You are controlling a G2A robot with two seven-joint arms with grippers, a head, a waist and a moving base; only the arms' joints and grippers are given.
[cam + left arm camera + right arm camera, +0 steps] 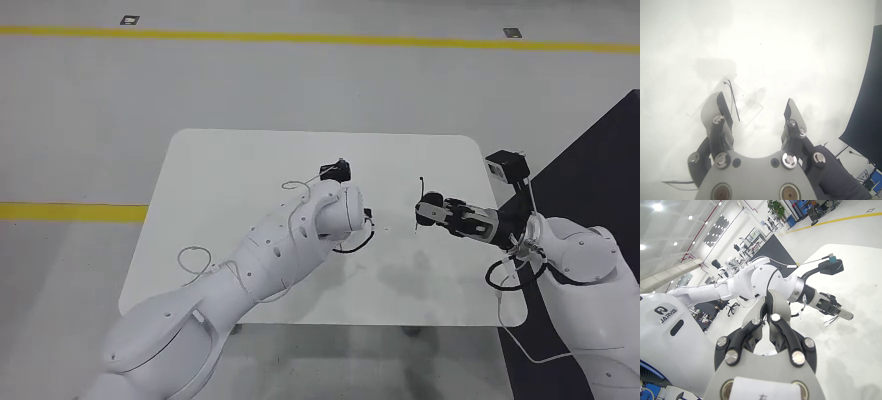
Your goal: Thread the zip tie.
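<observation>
Left wrist view: your left claw (755, 96) is spread wide, empty, over the zip tie (734, 100) on a clear sheet (750, 106) near the middle of the worktop (250, 200), right claw (422, 212) pinched on a thin black strip (421, 186); a grab may lift the sheet too and foul threading.

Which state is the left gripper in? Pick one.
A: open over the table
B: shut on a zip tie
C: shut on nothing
A: the left gripper has its fingers spread wide apart over the table.
</observation>
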